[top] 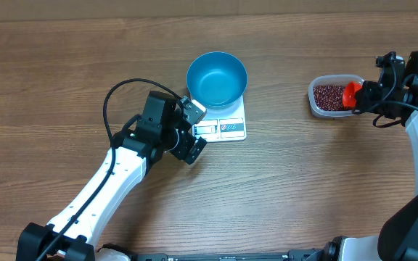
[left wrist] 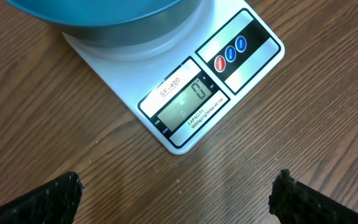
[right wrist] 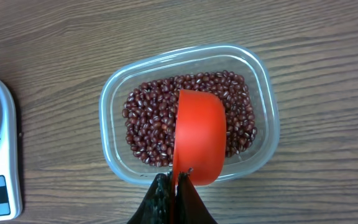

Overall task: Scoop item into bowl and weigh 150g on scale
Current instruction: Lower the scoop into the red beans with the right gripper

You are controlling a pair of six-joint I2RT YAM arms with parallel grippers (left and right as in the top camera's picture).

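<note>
Maroon beans, perhaps touching scoop in right fingers.

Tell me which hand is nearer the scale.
Left. The left hand is open right beside the scale's display end; the right hand is far off over the tub of beans, shut on a scoop.
</note>
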